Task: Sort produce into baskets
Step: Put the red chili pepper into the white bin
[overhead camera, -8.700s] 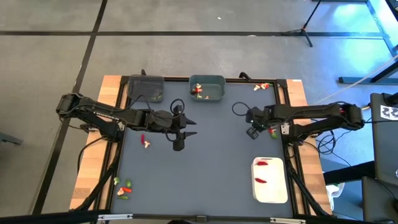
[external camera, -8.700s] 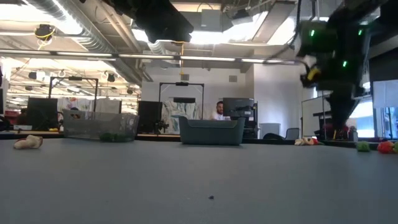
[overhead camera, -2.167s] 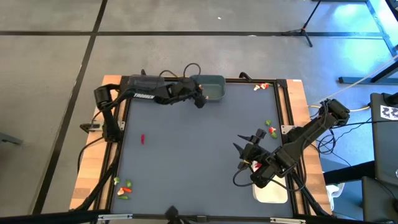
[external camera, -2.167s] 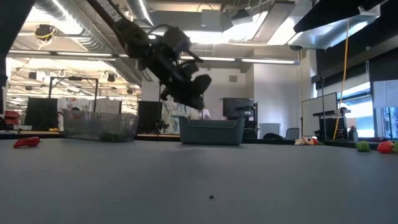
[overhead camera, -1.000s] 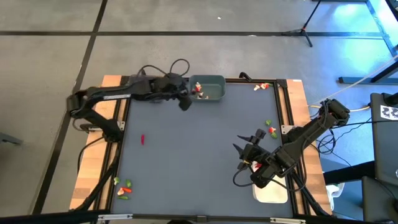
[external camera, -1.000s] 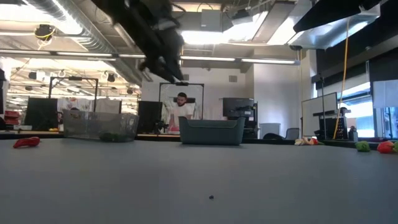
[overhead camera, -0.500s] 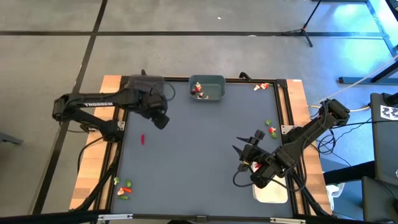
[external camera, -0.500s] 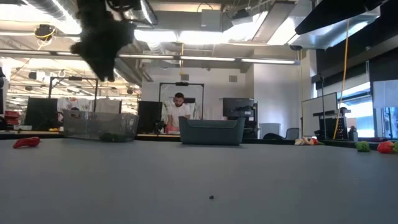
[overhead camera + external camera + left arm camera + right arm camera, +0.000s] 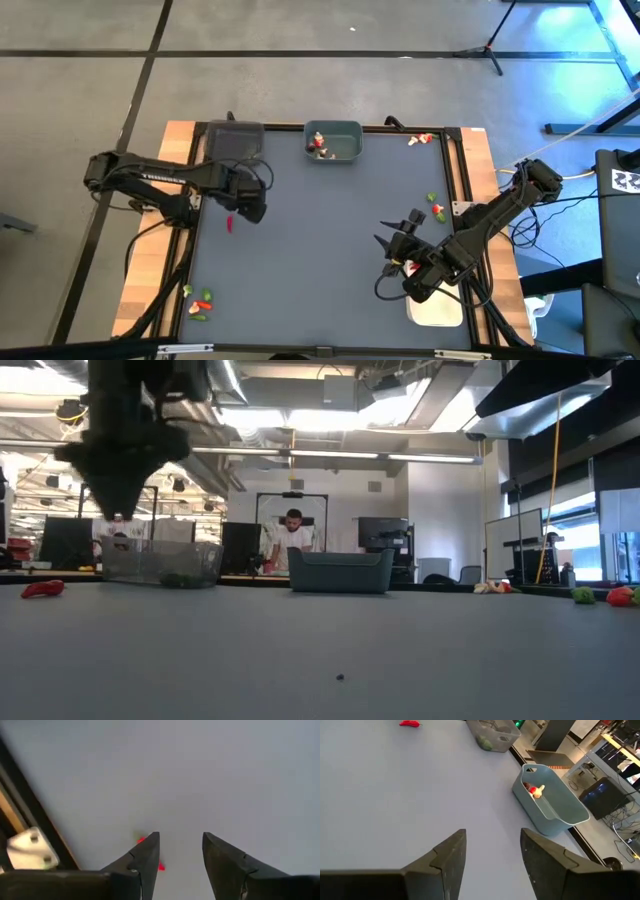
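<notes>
A red chili piece lies on the grey table near its left edge. My left gripper hangs just beside and above it, pointing down, open and holding nothing. In the left wrist view the chili peeks out from behind one finger of the gripper. The dark grey bin and the grey-teal bin, with pieces inside, stand at the far edge. The white tray lies at the near right, partly under my right arm. My right gripper waits open above the table right of centre.
Loose produce lies at the far right, by the right edge and in the near left corner. A black frame borders the table. In the low view a person stands in the room behind.
My left gripper has swung from beside the grey-teal bin toward the table's left and near side, sinking a little and turning until it points straight down beside the red chili. The chili has stayed where it was.
</notes>
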